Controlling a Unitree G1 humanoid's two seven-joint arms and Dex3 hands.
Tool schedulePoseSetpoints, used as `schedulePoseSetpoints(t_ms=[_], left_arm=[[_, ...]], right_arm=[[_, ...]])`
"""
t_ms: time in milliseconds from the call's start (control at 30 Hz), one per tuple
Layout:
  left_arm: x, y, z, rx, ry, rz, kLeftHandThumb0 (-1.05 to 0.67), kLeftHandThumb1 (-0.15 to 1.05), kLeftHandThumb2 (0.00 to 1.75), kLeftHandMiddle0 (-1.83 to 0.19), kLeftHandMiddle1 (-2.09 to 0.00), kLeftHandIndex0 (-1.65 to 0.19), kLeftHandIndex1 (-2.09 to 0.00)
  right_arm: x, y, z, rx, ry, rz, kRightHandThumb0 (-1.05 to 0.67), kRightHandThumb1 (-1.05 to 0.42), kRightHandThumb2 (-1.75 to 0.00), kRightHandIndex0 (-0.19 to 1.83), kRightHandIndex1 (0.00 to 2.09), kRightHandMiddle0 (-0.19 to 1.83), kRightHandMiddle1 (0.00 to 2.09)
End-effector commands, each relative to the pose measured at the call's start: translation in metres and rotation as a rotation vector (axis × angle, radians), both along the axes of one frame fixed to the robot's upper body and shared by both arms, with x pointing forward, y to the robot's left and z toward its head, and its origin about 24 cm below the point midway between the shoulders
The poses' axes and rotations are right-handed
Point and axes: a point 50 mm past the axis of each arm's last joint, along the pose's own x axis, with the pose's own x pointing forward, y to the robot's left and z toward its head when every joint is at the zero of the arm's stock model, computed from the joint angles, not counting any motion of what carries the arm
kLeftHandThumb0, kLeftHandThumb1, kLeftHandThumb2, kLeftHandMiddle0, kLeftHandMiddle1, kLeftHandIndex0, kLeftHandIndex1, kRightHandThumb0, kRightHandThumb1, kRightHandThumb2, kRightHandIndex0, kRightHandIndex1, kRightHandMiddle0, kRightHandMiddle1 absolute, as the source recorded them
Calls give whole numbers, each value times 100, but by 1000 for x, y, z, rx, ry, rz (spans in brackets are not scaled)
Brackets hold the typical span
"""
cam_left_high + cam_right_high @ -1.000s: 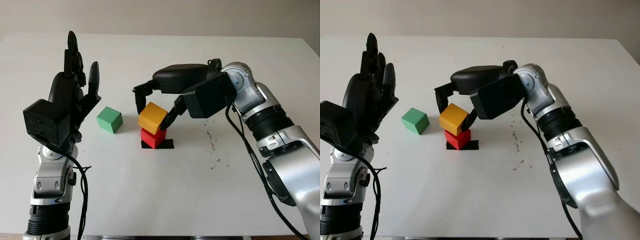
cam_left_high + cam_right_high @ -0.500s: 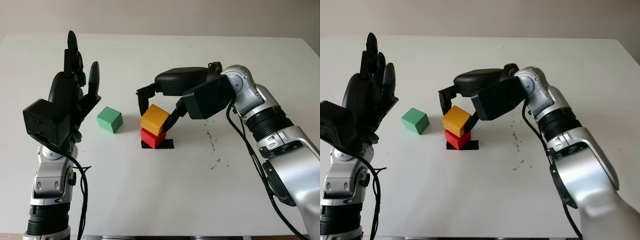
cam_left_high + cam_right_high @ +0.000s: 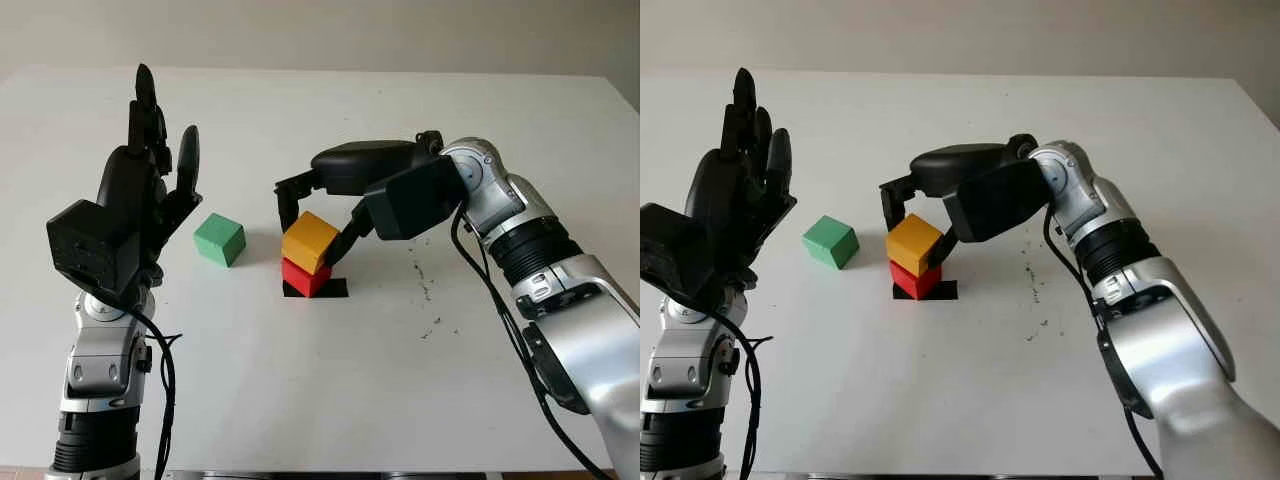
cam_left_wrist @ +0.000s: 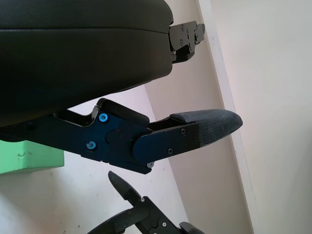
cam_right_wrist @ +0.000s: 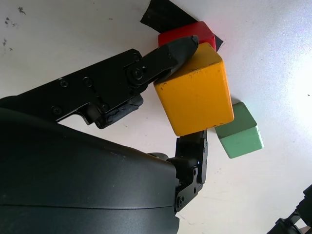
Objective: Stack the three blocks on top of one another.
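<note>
Left hand (image 3: 140, 190) raised upright and open at the table's (image 3: 300, 400) left; green block (image 3: 219, 239) lying alone just beside; yellow block (image 3: 309, 241) pinched between right hand (image 3: 330, 205) fingers, tilted atop red block (image 3: 304, 277) on black tape patch (image 3: 335, 288)

Table: a white table (image 3: 330, 400) spans nearly the whole view, matte and evenly lit.
Marks: small dark specks (image 3: 428, 290) dot the tabletop.
Tape: a black tape patch (image 3: 335, 288) lies flat on the tabletop.
Wall: a plain beige wall (image 3: 400, 30) runs behind the table's far edge.
</note>
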Motion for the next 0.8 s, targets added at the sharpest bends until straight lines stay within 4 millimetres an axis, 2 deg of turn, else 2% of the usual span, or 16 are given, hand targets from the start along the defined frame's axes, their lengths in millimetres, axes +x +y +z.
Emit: schedulePoseSetpoints(t_ms=[0, 600, 667, 767], left_arm=[[-2, 0, 3, 10, -12, -1, -72, 105, 64, 19, -1, 19, 0], [-3, 0, 2, 13, -11, 2, -73, 105, 64, 19, -1, 19, 0], [-3, 0, 2, 13, -12, 4, -73, 105, 64, 19, -1, 19, 0], [-3, 0, 2, 13, -12, 3, -71, 105, 65, 19, -2, 19, 0]], right_arm=[[0, 3, -2, -8, 4, 4, -51, -95, -6, 26, 5, 41, 161], [0, 5, -5, -38, 12, -11, -51, -94, -5, 25, 5, 35, 164], [0, 5, -5, -39, 16, -12, -52, -93, -5, 25, 5, 32, 162], [1, 4, -5, -71, 16, -21, -60, -90, -5, 19, 2, 12, 146]])
